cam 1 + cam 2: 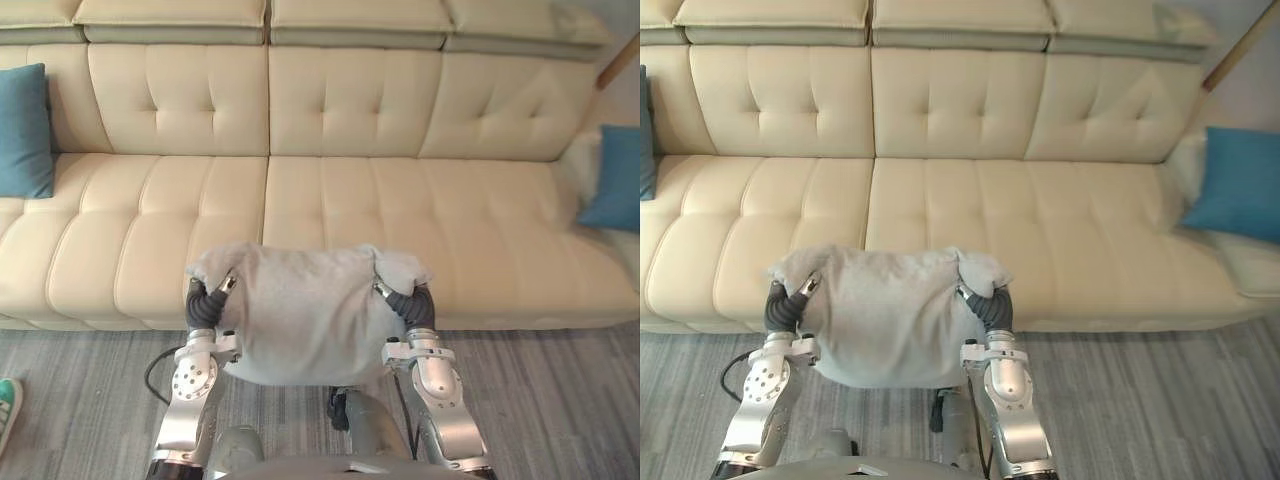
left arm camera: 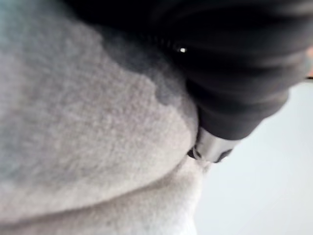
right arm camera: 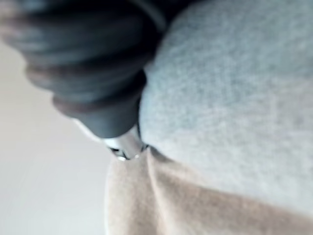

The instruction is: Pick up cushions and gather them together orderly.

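Grey cushion [image 1: 305,315] is up off the floor, squeezed between my left hand [image 1: 205,303] and right hand [image 1: 415,305] just before the sofa [image 1: 330,200]. The left blue cushion [image 1: 22,130] and right blue cushion [image 1: 612,180] sit at opposite ends, so gathering looks barely begun. My fingers [image 2: 211,147] sink into the fabric; curled or flat, I cannot tell.

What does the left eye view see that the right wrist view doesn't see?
Left eye view: the cream sofa, the left blue cushion and the right blue cushion at its two ends, the left hand, and a person's shoe on the floor. Right wrist view: the fuzzy folds of the grey cushion, very close up. Both: that grey cushion and the right hand pressed against its side.
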